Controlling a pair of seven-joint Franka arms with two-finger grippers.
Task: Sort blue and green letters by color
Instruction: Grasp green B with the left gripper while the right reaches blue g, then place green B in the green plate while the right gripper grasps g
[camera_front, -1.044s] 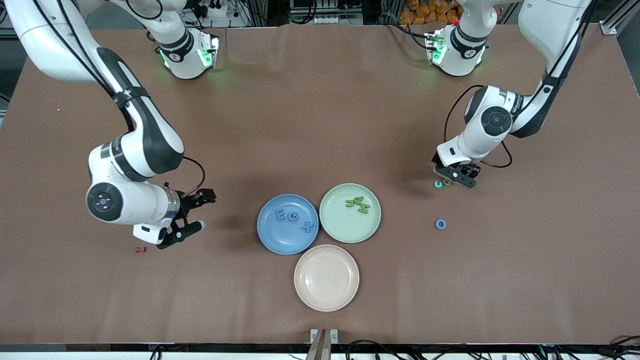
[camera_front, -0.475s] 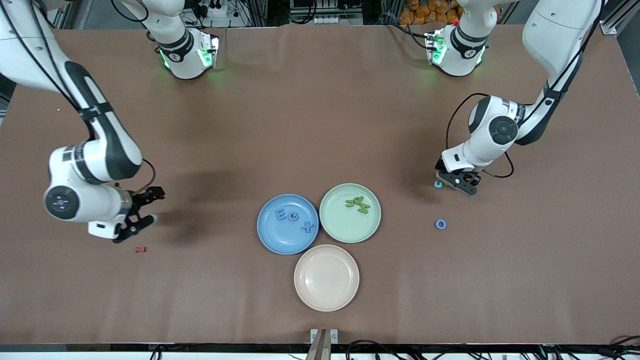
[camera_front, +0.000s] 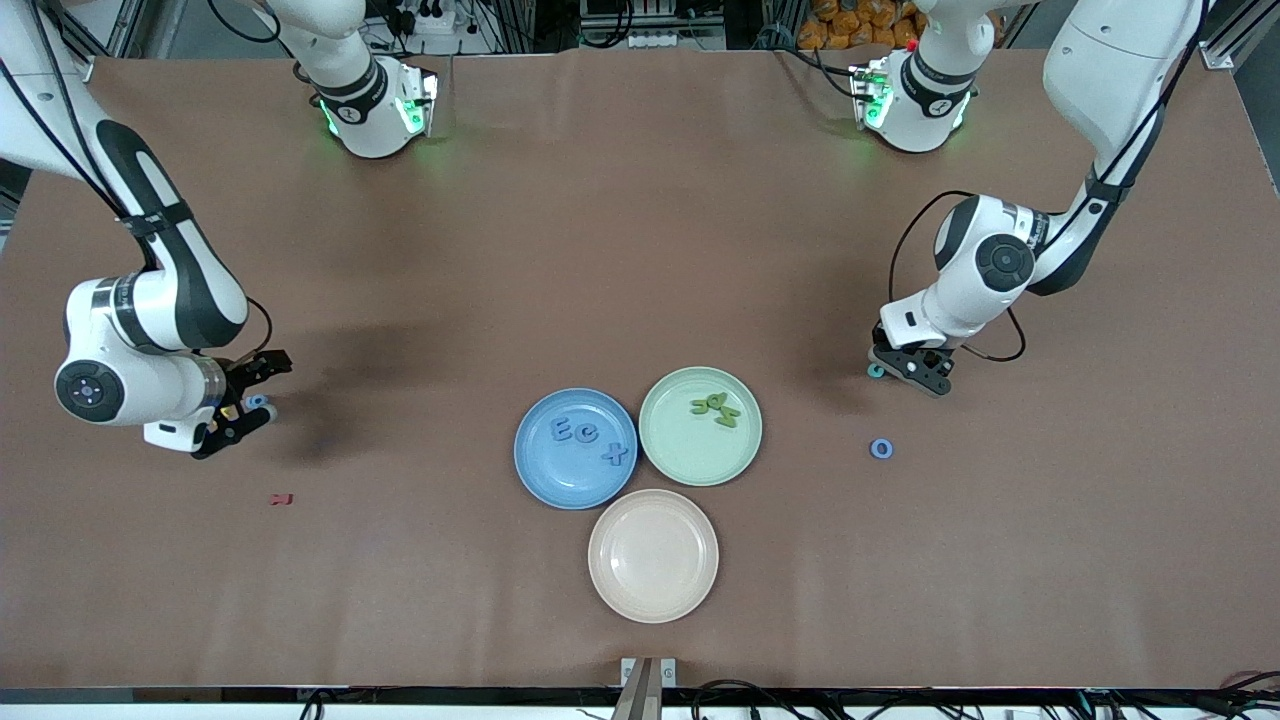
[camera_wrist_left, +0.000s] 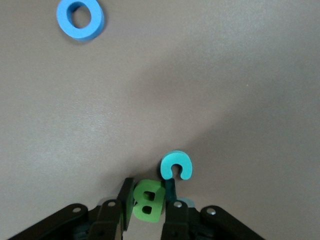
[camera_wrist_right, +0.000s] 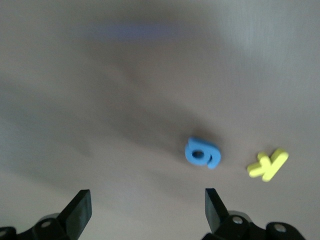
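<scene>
We've got the left gripper (camera_wrist_left: 145, 220) down on the worktop (camera_front: 640, 250), jaws pinching the green B (camera_wrist_left: 148, 201) so it can join the green plate (camera_front: 700, 460). Right gripper (camera_wrist_right: 145, 210) hovers over the blue G (camera_wrist_right: 202, 152), jaws spread wide for the pickup.

You are looking down on a wide tabletop (camera_front: 640, 250) covered edge to edge in plain brown paper, lit evenly from above, with soft shadows pooling on it. Along its upper edge you see black cables (camera_front: 640, 30) and power strips on a dark floor, and a heap of orange things (camera_front: 850, 22). At one upper corner stands a silver metal frame rail (camera_front: 1232, 40). A small metal bracket (camera_front: 647, 678) sits at the edge nearest the front camera.
</scene>
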